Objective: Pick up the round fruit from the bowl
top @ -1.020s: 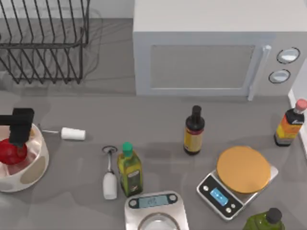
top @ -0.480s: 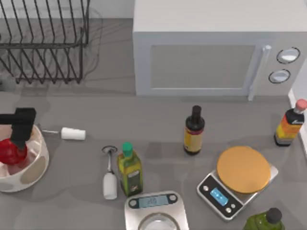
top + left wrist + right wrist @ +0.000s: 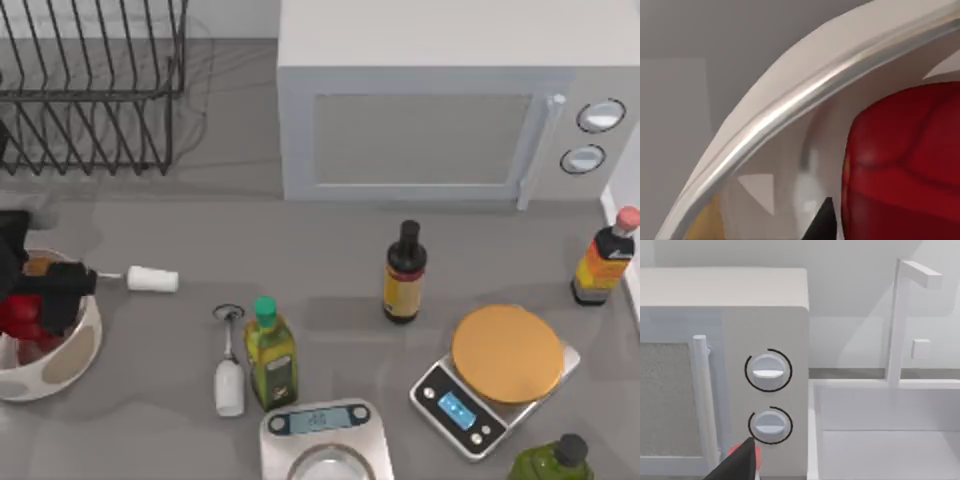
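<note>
The round fruit [image 3: 14, 316], glossy red, lies in the cream bowl [image 3: 84, 342] with tan spots at the table's far left. My left gripper [image 3: 46, 292] is low inside the bowl, right over the fruit and covering part of it. In the left wrist view the fruit [image 3: 905, 165] is very close under the bowl's rim [image 3: 790, 107], and one dark fingertip [image 3: 824, 221] stands beside it with the jaws open. A dark part of my right gripper [image 3: 735, 467] shows in the right wrist view, facing the microwave's knobs.
A small orange piece [image 3: 38, 267] lies in the bowl. A wire rack [image 3: 90, 90] stands behind it. Nearby are a white-handled tool [image 3: 152, 279], a whisk-like tool [image 3: 229, 370] and a green-capped bottle [image 3: 269, 355]. The microwave [image 3: 450, 110], more bottles and two scales lie to the right.
My left gripper has turned and sunk lower into the bowl, over the fruit. The fruit has stayed in place. Nothing else on the table has moved.
</note>
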Robot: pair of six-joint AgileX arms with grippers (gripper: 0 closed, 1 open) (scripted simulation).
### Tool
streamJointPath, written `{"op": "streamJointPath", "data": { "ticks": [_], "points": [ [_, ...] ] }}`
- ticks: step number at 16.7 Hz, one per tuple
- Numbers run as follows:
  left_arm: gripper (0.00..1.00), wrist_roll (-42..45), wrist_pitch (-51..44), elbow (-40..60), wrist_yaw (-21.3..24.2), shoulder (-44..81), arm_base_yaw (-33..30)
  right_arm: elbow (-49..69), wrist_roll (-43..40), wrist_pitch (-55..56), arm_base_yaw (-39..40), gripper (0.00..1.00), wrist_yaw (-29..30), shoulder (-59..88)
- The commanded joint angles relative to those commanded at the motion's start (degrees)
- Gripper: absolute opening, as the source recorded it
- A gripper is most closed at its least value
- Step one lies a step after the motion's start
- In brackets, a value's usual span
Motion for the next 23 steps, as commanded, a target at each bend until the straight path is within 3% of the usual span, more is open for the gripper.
{"op": "streamJointPath", "data": {
  "ticks": [6,19,23],
  "points": [
    [1.0,0.06,2.81,-1.98,0.0,1.7,0.05,0.0,0.0,0.0,0.0,1.0,0.0,0.0],
    [0.02,0.06,2.81,-1.98,0.0,1.7,0.05,0.0,0.0,0.0,0.0,1.0,0.0,0.0],
    [0.0,0.06,2.81,-1.98,0.0,1.7,0.05,0.0,0.0,0.0,0.0,1.0,0.0,0.0]
  ]
}}
